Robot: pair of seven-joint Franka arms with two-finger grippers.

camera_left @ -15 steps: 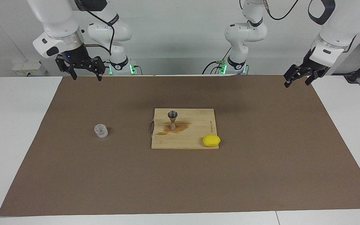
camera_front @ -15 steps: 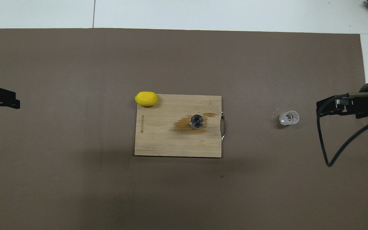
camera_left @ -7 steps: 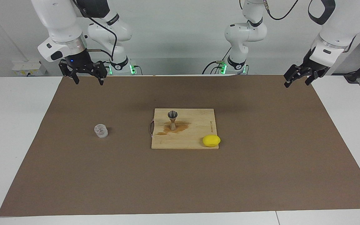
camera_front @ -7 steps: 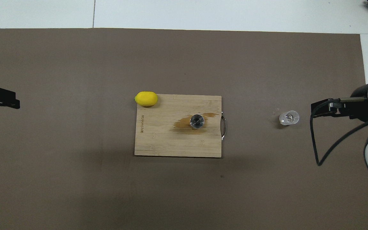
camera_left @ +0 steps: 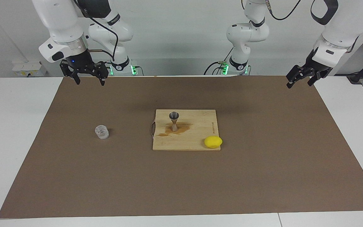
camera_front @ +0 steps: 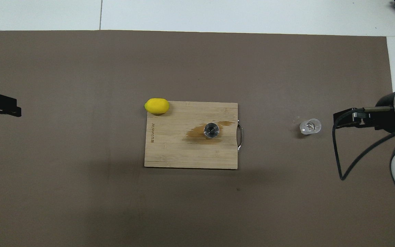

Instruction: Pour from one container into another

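Observation:
The small clear glass cup (camera_left: 101,132) stands on the brown mat toward the right arm's end of the table; it also shows in the overhead view (camera_front: 310,126). The grey metal jigger (camera_left: 174,121) stands upright on the wooden cutting board (camera_left: 200,126), in a brown wet stain (camera_left: 179,129); from above it shows as a round rim (camera_front: 211,130). My right gripper (camera_left: 89,82) is open and empty, raised over the mat, apart from the cup. My left gripper (camera_left: 298,85) is open and empty, raised over the middle of the mat's edge at the left arm's end, where that arm waits.
A yellow lemon (camera_left: 213,142) lies at the board's corner farther from the robots, toward the left arm's end (camera_front: 156,105). The board has a metal handle (camera_front: 240,137) on the side toward the cup. White table (camera_left: 11,126) surrounds the mat.
My right gripper has turned and sunk a little, mostly in the first half second. The left arm, cup and jigger have not moved.

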